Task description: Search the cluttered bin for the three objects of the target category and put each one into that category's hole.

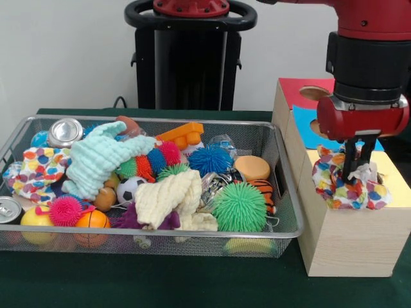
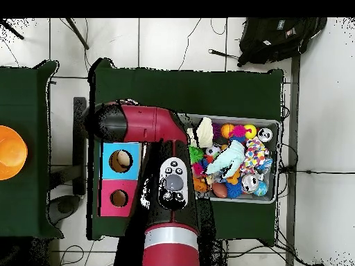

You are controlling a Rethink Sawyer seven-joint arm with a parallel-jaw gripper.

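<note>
Crumpled spotted cloth (image 1: pixel 350 184) in hand (image 1: pixel 357 168)

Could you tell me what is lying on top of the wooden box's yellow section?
A crumpled spotted cloth sits on the wooden box's yellow section, with the gripper pressed into it. Whether a hole lies beneath cannot be seen; the cloth covers that spot.

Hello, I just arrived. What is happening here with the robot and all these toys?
The red arm's gripper is over the yellow section of the wooden box, its fingers down in a polka-dot cloth that rests there. Whether it grips the cloth is unclear. The wire bin beside it remains full of balls, cans and cloths, including another polka-dot cloth.
</note>
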